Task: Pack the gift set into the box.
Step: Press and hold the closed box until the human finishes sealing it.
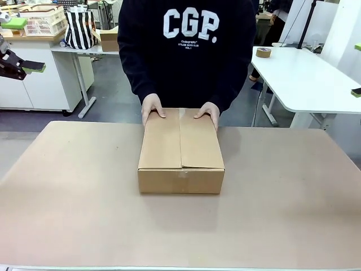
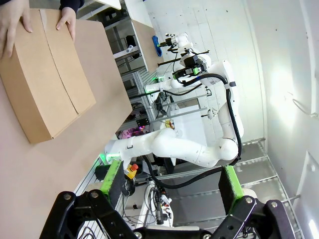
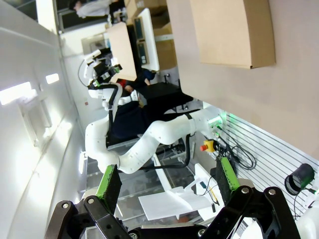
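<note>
At the left, the left gripper is hanging open and empty; in the middle, a person's hands are pressing the far edge of the large plain brown corrugated cardboard box, whose flaps are lying shut. The gift set is presumably lying hidden inside, so packing is looking nearly finished; off to the right, the right gripper is hovering open and empty

Setting: a robotics laboratory. Indicators are as follows. A white articulated robot arm is mounted beside the bench. A red emergency-stop button on a yellow base and loose cables sit at its foot. A ribbed panel lies near the arm's base. Beyond the bench stand white work tables on metal legs. One carries a roll of packing tape. Another carries plastic baskets and a striped bag.
</note>
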Robot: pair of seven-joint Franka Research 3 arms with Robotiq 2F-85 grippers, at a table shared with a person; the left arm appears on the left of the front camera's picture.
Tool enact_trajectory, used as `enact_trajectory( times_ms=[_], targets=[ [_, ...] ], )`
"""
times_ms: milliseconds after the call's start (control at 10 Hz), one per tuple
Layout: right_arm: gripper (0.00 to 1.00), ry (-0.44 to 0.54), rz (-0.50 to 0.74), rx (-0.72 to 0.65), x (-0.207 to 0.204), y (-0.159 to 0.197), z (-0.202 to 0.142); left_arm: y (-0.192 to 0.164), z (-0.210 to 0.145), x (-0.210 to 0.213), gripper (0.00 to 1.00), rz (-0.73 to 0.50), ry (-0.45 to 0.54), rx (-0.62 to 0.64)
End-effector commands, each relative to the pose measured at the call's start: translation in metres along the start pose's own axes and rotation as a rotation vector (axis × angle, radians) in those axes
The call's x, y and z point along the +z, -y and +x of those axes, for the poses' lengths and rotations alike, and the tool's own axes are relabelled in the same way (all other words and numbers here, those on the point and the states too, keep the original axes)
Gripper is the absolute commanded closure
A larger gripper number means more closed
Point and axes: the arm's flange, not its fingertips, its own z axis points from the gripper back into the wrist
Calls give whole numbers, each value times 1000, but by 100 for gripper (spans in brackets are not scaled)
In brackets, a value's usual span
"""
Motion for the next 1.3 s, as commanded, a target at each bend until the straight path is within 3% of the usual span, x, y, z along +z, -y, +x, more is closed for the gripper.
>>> enact_trajectory(
  times_ms=[0,1200],
  targets=[
    [0,-2,20,27,0,-2,0,4,-2,2,0,6,-13,14],
    [0,-2,20,27,0,-2,0,4,-2,2,0,6,-13,14]
  ],
)
